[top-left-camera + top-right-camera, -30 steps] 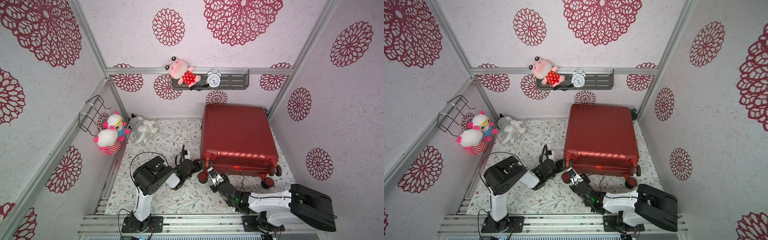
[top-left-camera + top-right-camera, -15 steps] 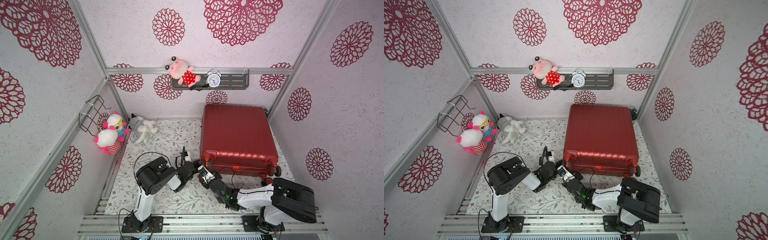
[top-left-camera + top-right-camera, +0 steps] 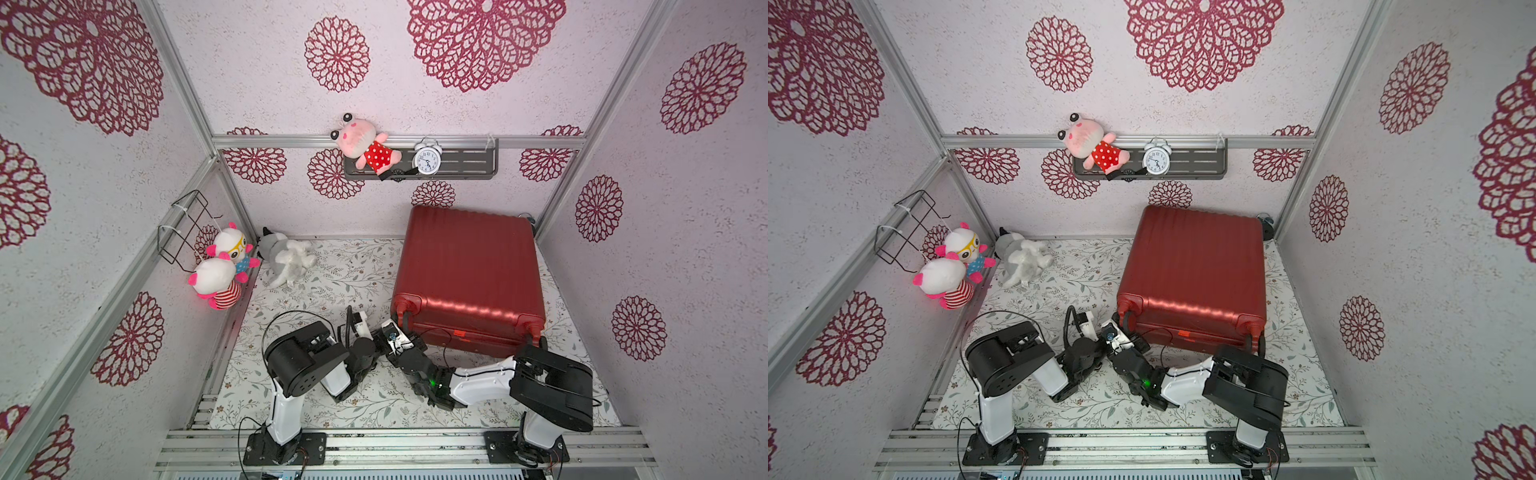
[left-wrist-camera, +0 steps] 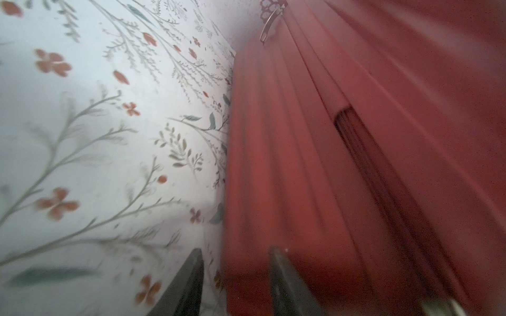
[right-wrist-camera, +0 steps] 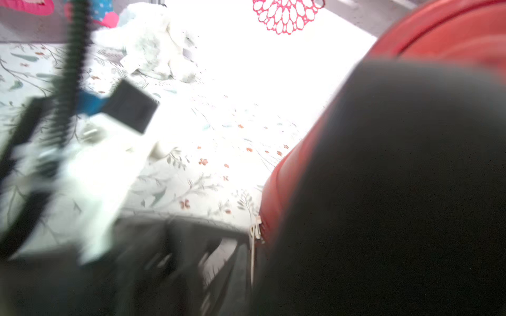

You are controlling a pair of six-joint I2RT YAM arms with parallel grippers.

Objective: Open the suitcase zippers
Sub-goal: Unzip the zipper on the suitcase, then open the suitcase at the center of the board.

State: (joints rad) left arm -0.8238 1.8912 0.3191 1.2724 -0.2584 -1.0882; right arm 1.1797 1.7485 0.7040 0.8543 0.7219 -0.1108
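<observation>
The suitcase (image 3: 467,270) lies flat at the far-right corner of the table (image 3: 332,282). Its zipper (image 4: 309,68) runs near-to-far along the left side. A pull (image 5: 256,232) hangs at the near-left corner, just beside the right claw (image 3: 388,331), which is closed, hold unconfirmed. The left claw (image 4: 235,250) is part open at that corner's edge. The right arm (image 3: 482,374) has swung leftward; suitcase shifted slightly left.

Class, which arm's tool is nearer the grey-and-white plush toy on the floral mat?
Left. The left tool is by the glossy red suitcase's near corner, on the plush toy's side; the right tool just beyond.
</observation>
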